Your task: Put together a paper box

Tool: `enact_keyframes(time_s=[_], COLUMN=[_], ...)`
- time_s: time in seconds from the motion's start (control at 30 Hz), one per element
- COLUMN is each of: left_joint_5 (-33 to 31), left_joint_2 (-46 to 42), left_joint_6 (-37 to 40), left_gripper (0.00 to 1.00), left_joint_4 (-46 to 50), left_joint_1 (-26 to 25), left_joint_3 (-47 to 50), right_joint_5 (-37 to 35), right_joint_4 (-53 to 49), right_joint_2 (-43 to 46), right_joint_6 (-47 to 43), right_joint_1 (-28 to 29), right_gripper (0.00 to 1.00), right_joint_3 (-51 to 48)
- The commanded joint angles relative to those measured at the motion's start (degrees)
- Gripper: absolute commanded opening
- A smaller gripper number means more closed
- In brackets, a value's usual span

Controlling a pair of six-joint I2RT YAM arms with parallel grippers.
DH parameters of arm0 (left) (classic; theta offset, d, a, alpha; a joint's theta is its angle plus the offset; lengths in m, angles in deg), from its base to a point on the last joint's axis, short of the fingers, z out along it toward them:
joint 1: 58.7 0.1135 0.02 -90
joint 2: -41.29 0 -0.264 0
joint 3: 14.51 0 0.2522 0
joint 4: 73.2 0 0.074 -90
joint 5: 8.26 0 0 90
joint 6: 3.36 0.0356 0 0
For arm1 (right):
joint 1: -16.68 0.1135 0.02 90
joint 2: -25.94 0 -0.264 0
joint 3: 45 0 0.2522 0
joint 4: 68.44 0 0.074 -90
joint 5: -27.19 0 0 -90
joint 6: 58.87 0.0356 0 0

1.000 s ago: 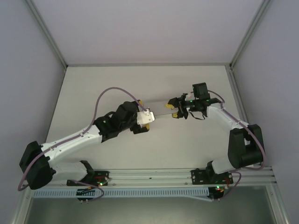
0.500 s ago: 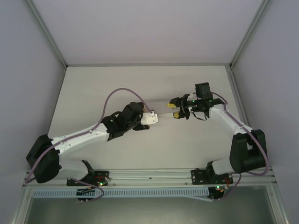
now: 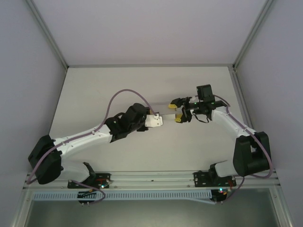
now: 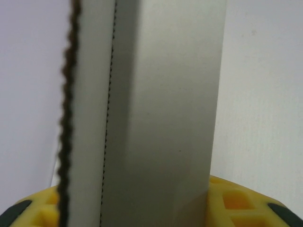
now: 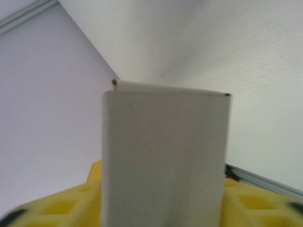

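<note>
Thin grey-white paper box [image 3: 166, 115] sat mid-counter [image 3: 94, 90], largely hidden between the arms and cut off in both wrist views. Left end effector [image 3: 156, 120] was clamped on one end. Right end effector [image 3: 176, 110] stood spread around the other; contact unclear.

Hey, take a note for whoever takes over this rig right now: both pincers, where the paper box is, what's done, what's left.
Left pincer: shut across one end of the thin grey-white card paper box.
Right pincer: fingers spread either side of the box's other end, apparently not gripping.
Box: mid-table, spanning the gap between the two arms over the white table.
Done: card folded along a perforated crease.
Left: shaping and closing the box; flap state can't be seen.
</note>
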Motion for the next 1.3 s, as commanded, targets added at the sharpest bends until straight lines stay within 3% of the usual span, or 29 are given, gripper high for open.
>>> enact_keyframes(time_s=[0.0, 0.13, 0.27, 0.4, 0.47, 0.53, 0.6, 0.67, 0.7, 0.77, 0.87, 1.07, 1.27], left_joint_5=[0.7, 3.0, 4.4, 9.6, 11.6, 14.8, 16.3, 19.7, 19.8, 20.0, 22.2, 27.2, 27.3], left_joint_2=[-0.1, -0.4, 1.7, 2.7, 2.9, 3.3, 4.1, 4.7, 5.0, 5.7, 7.7, 11.1, 11.0], left_joint_6=[-1.8, -3.2, -9.5, -13.0, -14.1, -16.3, -20.2, -21.1, -21.5, -21.8, -21.7, -20.8, -20.3], left_gripper=[0.31, 0.3, 0.29, 0.3, 0.31, 0.32, 0.31, 0.31, 0.31, 0.31, 0.31, 0.3, 0.31], left_joint_4=[-3.9, 0.6, 9.6, 14.5, 16.2, 17.7, 19.2, 20.0, 20.0, 20.5, 21.1, 23.2, 24.8], left_joint_1=[-0.3, 0.9, 2.3, 3.9, 5.1, 6.9, 7.8, 8.2, 8.2, 8.6, 9.8, 11.5, 11.6], left_joint_3=[-2.4, -1.8, -2.7, -2.3, -2.6, -3.7, -5.5, -5.8, -5.5, -5.3, -6.1, -8.5, -9.7], right_joint_5=[1.1, -5.9, -19.6, -25.6, -22.2, -14.4, -9.2, -1.8, -0.6, -2.8, -15.3, -23.9, -22.4], right_joint_4=[-0.1, 0.0, -5.7, 0.8, 8.0, 16.2, 23.4, 30.1, 27.4, 10.5, -7.0, -9.9, -14.5], right_joint_2=[2.5, 5.8, 11.2, 16.5, 18.9, 20.3, 20.8, 19.7, 18.8, 16.3, 11.1, 2.4, -3.4], right_joint_6=[-0.6, -5.7, -19.6, -32.1, -38.3, -44.5, -46.3, -50.7, -55.2, -71.8, -87.3, -91.3, -101.1], right_joint_1=[1.8, 0.1, -4.6, -8.3, -8.6, -8.6, -8.6, -7.6, -6.4, -2.5, 5.4, 8.9, 11.1], right_gripper=[0.96, 1.0, 1.0, 1.0, 1.0, 1.0, 1.0, 0.93, 0.89, 0.87, 0.82, 0.77, 0.66], right_joint_3=[-0.4, 1.3, 5.1, 3.1, 0.3, -2.3, -4.6, -6.6, -5.9, -1.0, 5.1, 9.3, 11.1])
